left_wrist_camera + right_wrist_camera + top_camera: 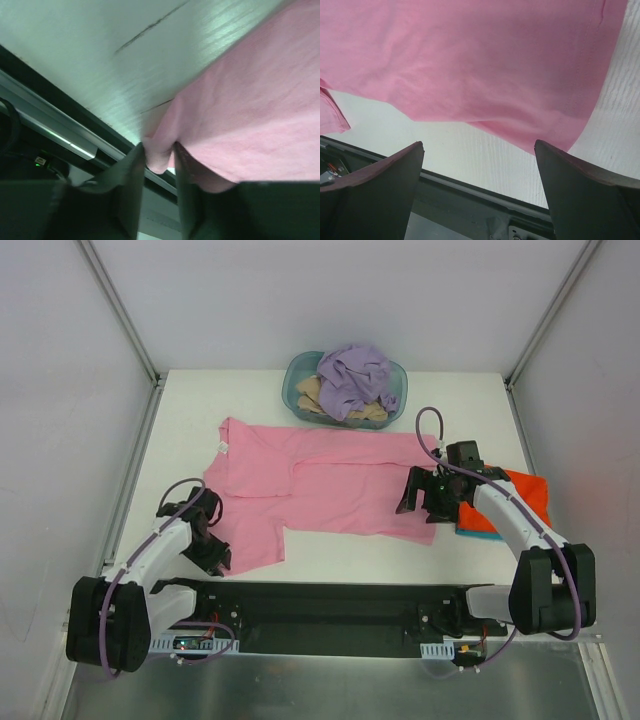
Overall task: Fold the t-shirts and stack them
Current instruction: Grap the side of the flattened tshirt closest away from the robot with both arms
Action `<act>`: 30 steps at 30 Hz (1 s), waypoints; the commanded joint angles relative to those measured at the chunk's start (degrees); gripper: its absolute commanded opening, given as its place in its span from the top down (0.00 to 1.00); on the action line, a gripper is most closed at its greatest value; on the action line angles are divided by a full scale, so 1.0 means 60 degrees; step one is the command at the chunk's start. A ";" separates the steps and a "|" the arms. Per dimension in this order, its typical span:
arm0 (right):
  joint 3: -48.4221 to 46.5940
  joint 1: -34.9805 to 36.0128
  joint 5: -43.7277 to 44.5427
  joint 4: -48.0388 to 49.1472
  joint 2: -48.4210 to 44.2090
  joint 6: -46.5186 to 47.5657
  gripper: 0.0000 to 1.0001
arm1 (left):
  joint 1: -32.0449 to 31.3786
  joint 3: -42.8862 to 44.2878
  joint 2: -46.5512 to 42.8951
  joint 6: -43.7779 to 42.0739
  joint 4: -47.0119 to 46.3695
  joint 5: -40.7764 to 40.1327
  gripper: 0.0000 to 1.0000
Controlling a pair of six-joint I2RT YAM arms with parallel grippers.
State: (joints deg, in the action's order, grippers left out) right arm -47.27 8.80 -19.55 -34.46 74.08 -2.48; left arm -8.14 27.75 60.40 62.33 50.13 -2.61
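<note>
The pink t-shirt (320, 485) lies spread across the table, partly folded, one sleeve hanging toward the near left. My left gripper (212, 548) is shut on its near-left sleeve edge; the pinched pink cloth (159, 156) shows between the fingers. My right gripper (418, 502) is open and empty over the shirt's right hem (555, 125), fingers wide apart. An orange-red t-shirt (528, 502) lies folded on a teal one (466, 532) at the right, under my right arm. The lavender t-shirt (355, 378) and a tan one (312, 395) sit in the basket.
The teal plastic oval basket (292, 380) stands at the back centre. Grey metal frame posts and white walls close in the table (460, 405) on three sides. The black rail with the arm bases (320, 605) runs along the near edge.
</note>
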 commanded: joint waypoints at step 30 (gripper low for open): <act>0.1901 0.0174 0.2175 0.0660 -0.0336 -0.2897 0.41 | 0.0097 0.1103 -0.1087 -0.1305 -0.0474 0.0069 1.00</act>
State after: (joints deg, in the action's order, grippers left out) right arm -35.75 9.41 -7.64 -33.01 69.95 -17.98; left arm -8.14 32.12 55.48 55.86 46.54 -3.42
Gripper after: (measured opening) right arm 0.645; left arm 0.014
